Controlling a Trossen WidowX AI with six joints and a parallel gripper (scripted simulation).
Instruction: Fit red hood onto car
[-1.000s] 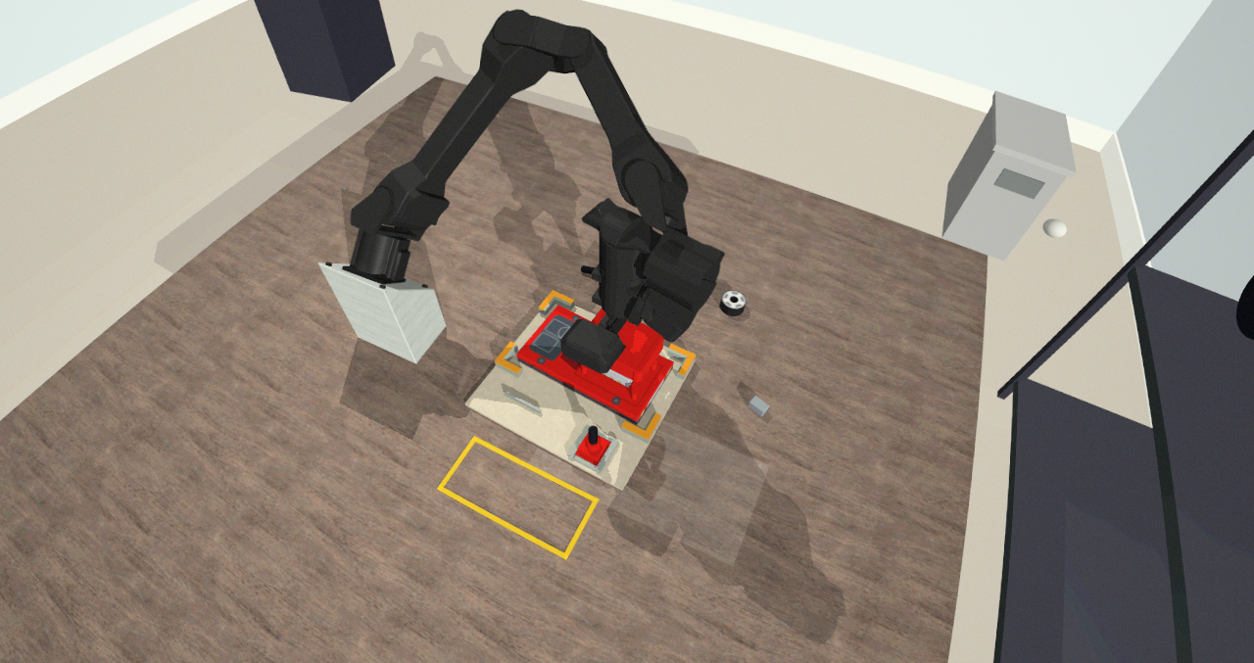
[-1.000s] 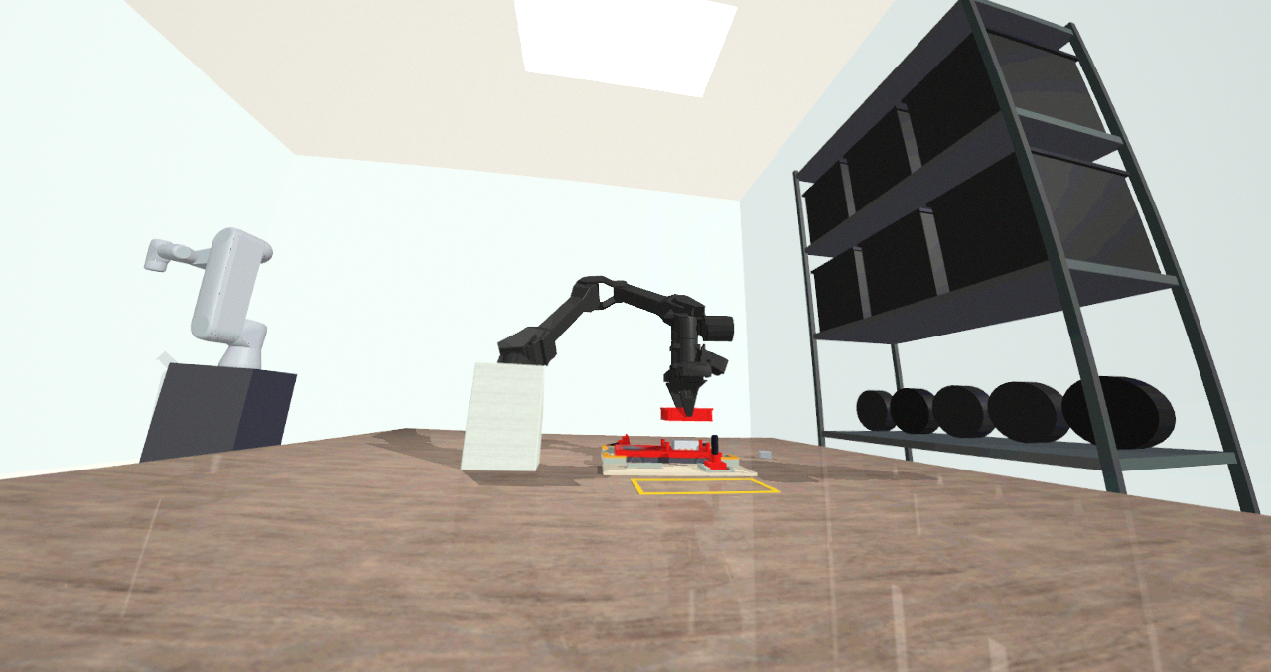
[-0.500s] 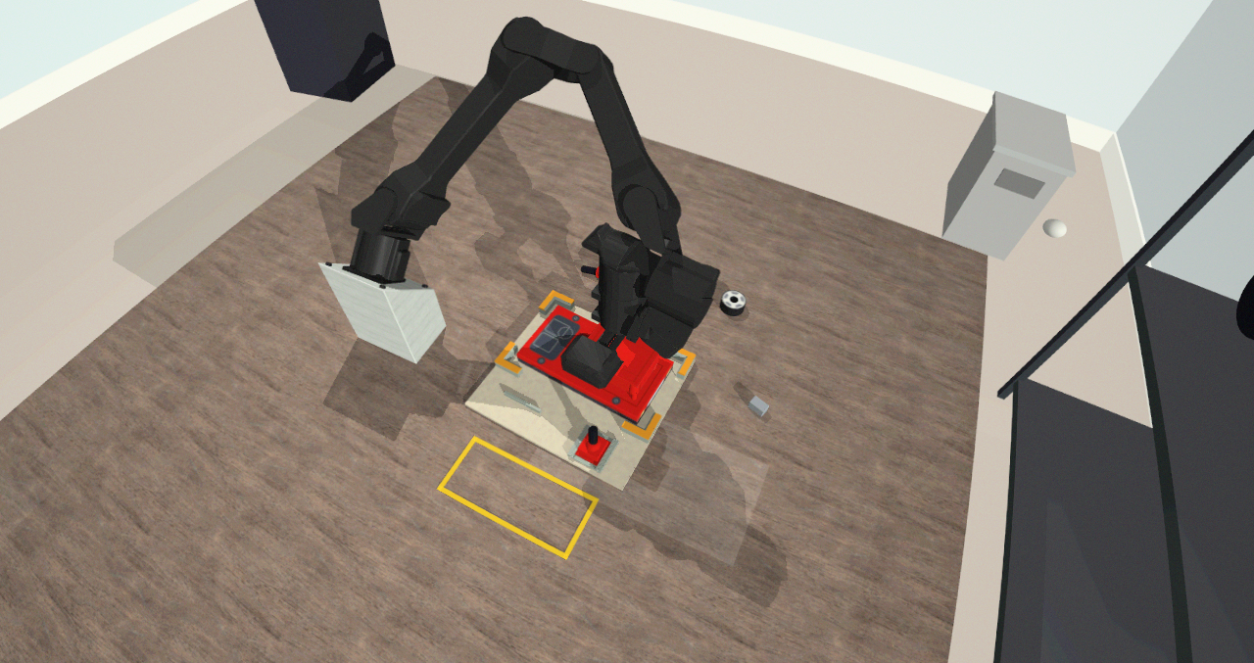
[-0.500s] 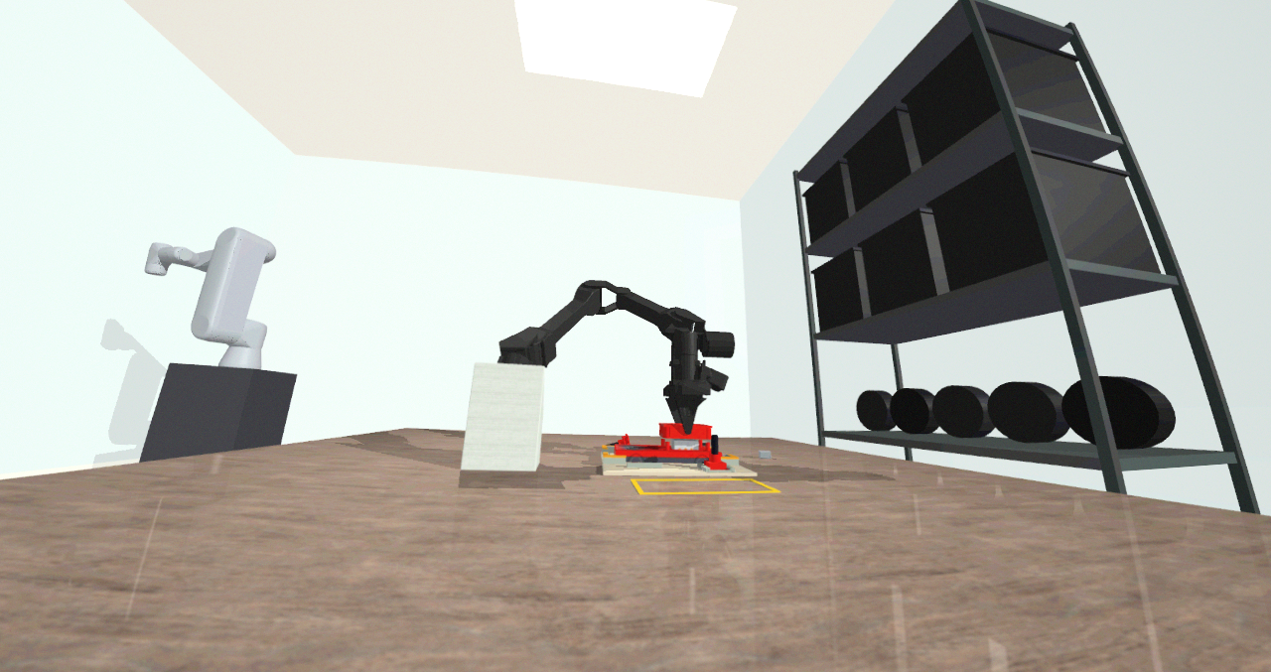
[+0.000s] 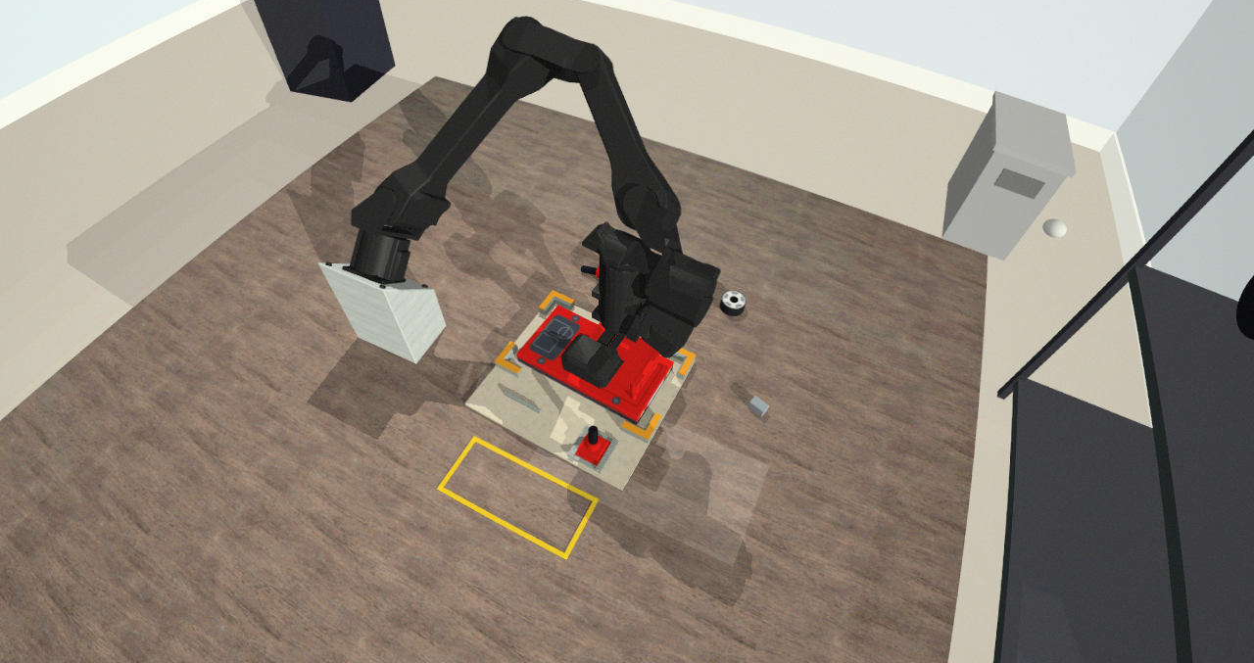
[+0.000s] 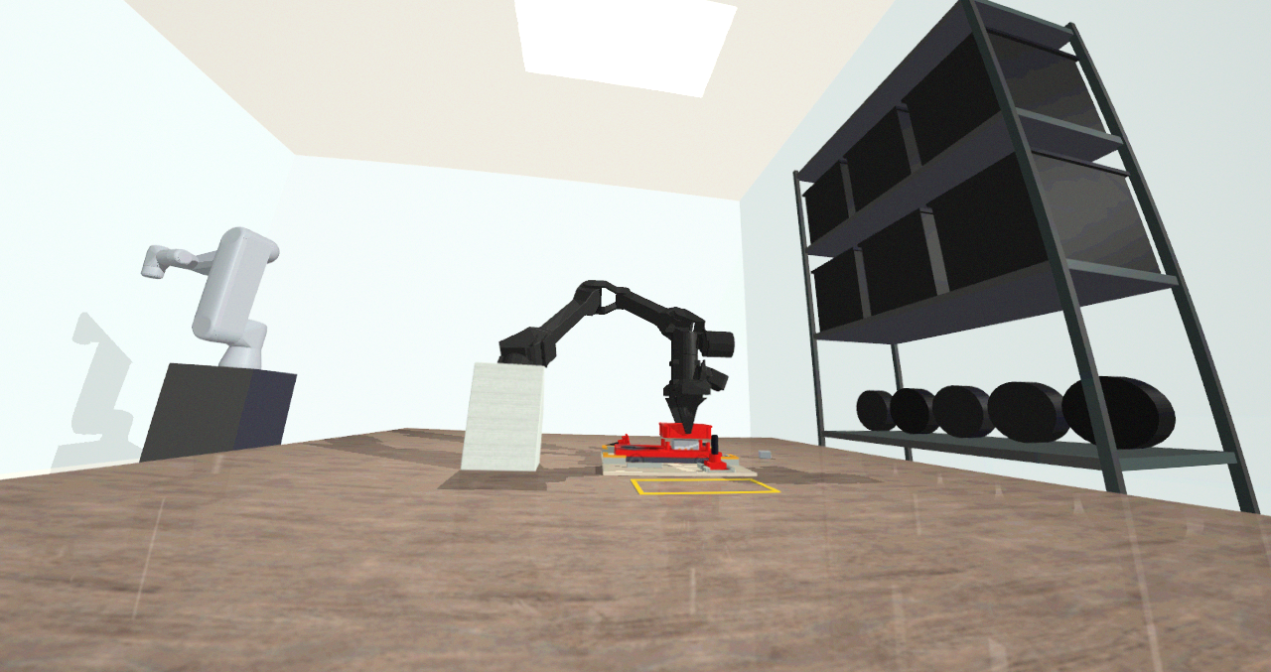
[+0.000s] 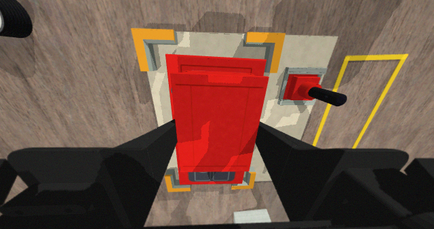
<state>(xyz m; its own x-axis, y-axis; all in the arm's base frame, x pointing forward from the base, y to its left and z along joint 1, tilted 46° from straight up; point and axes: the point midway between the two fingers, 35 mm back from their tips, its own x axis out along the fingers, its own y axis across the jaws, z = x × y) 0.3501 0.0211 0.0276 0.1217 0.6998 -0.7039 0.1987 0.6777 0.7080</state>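
Above wood-grain tabletop [image 5: 289, 519] [image 6: 568, 570] [image 7: 85, 97], hood [image 6: 672, 428] [image 7: 217, 120] between hand's [image 6: 686, 428] [image 7: 217, 122] fingers.

Four orange corner brackets [image 5: 502, 360] [image 6: 732, 457] [image 7: 152, 34] and one yellow outline [image 5: 502, 523] [image 6: 702, 493] [image 7: 380, 101] lie near center in the top view. One black wheel with a pale face [image 5: 734, 307] [image 7: 17, 19] and one small gray block [image 5: 758, 405] [image 6: 764, 454] sit right of center there. At right in the exterior view: six black bins [image 6: 991, 214], five black drums [image 6: 1026, 411].
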